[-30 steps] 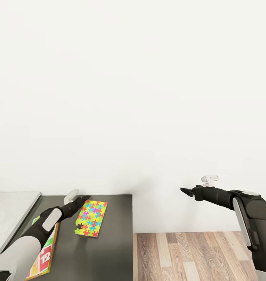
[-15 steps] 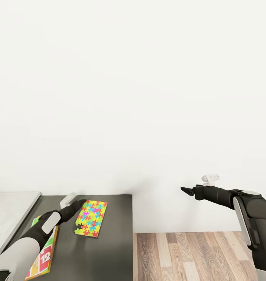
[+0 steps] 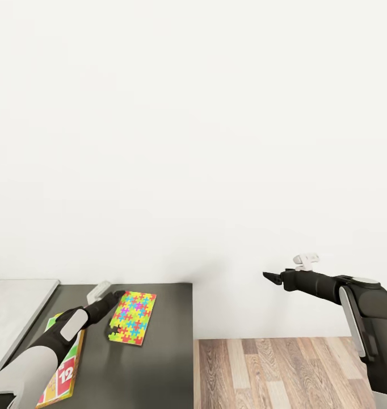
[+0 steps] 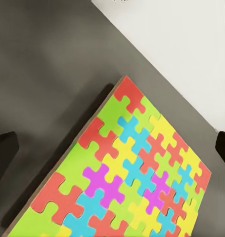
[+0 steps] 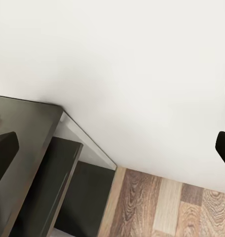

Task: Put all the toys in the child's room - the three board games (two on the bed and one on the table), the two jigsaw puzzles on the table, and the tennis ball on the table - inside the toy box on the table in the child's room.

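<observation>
Pulled back a little, the left gripper (image 3: 118, 294) hangs spread-fingered at the jigsaw puzzle's (image 3: 133, 317) far left corner on the dark desk (image 3: 154, 369); the SKIP-BO box (image 3: 63, 369) lies half hidden under its arm; the right gripper (image 3: 271, 278), also splayed, hovers past the desk's end, over wood floor (image 3: 284, 372)

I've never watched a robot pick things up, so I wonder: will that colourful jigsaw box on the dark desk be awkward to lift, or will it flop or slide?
The jigsaw puzzle looks thin, flat and straight-edged, so it is probably stiff and light. It lies flush on the smooth dark desk, so a push would likely slide it rather than tip it. The left gripper may struggle to get under its edge.
</observation>
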Available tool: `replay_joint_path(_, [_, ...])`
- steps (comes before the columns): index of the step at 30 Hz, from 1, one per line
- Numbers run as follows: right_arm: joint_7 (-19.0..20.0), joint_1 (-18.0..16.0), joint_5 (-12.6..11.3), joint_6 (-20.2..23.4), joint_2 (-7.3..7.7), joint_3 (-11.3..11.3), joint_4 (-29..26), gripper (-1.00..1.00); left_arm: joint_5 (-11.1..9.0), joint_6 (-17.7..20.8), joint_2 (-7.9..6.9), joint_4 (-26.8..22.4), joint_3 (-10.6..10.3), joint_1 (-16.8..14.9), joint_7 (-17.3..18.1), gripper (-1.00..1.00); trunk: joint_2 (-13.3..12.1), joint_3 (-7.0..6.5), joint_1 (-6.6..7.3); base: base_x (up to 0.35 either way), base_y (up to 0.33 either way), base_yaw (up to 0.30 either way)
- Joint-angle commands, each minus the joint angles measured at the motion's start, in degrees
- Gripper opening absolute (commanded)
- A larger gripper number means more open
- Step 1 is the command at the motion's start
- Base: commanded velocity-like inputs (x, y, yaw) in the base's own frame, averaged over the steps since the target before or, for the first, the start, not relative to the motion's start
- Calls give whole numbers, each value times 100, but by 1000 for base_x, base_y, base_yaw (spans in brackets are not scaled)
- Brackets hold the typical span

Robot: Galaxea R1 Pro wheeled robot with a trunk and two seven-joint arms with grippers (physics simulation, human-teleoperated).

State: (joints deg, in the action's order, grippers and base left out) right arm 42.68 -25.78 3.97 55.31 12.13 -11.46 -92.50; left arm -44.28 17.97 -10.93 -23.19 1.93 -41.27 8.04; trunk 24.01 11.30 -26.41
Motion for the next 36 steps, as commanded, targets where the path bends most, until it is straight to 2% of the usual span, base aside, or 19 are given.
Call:
replay_joint_path(1, [47,-8,42,24,0,-5,-5,100,-31,41,-1,-10,20,-4,19,100,11,11,-3,0,0,0])
replay_joint_path(8, [47,-14,42,24,1,-9,-5,100,-33,42,-41,-44,26,-4,137,100,11,44,-3,0,0,0])
replay_joint_path(23, [47,-31,42,24,8,-14,-5,100,-38,57,-49,-45,22,-16,162,100,11,170,-3,0,0,0])
replay_joint_path(36, [47,-39,42,24,8,-46,-5,100,-24,58,-43,-39,19,-13,119,100,11,184,-3,0,0,-58])
